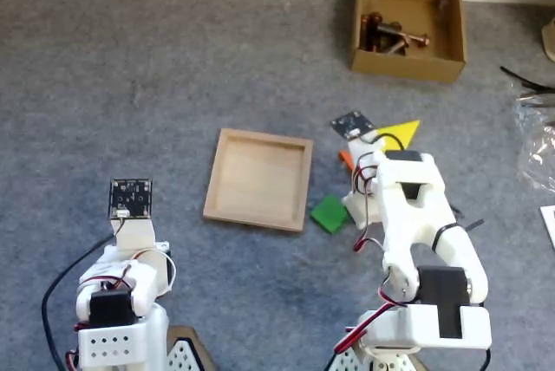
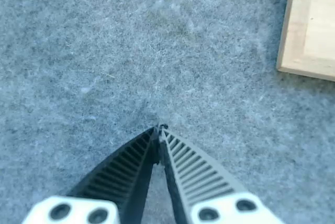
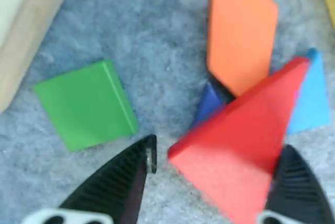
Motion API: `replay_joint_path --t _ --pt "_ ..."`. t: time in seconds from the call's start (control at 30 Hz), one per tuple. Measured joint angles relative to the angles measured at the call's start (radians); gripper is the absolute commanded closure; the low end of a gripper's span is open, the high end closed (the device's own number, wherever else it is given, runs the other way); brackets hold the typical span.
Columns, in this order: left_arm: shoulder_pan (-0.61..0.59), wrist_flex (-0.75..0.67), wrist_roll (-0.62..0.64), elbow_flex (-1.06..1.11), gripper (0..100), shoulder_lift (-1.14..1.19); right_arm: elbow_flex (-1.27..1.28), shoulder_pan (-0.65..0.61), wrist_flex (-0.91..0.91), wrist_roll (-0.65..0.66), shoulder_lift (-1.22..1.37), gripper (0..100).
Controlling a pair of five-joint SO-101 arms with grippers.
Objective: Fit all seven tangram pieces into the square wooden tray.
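Observation:
The square wooden tray (image 1: 260, 178) lies empty on the grey carpet; its corner (image 3: 23, 9) shows in the right wrist view. Just beyond its right edge lies a green square (image 1: 329, 213) (image 3: 84, 104). My right gripper (image 3: 220, 156) is open, its fingers either side of a tilted red triangle (image 3: 241, 140) that rests on a dark blue piece (image 3: 209, 103) and a light blue piece (image 3: 309, 98). An orange parallelogram (image 3: 241, 25) lies beyond them, a yellow triangle (image 1: 401, 133) farther off. My left gripper (image 2: 158, 129) is shut, empty, low over bare carpet left of the tray (image 2: 309, 30).
A cardboard box (image 1: 408, 24) holding copper-coloured parts stands at the back right. A clear plastic bag (image 1: 538, 150) and cables lie at the right edge. The right arm (image 1: 416, 206) covers most of the piece pile from above. Open carpet stretches left of the tray.

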Motion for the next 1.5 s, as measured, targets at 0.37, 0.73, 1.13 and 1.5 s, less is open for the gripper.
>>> replay_joint_path --t 0.37,0.73,1.13,1.5 --pt "0.0 0.0 0.0 0.0 100 0.0 0.0 0.0 -0.005 0.0 0.0 73.1" --pt "0.0 0.0 0.0 0.0 100 0.0 0.0 0.005 -0.005 0.0 0.0 80.4" --pt "0.0 0.0 0.0 0.0 100 0.0 -0.008 0.005 -0.005 0.0 0.0 80.7" --pt "0.0 0.0 0.0 0.0 100 0.0 -0.169 -0.021 0.124 0.0 0.0 80.7"
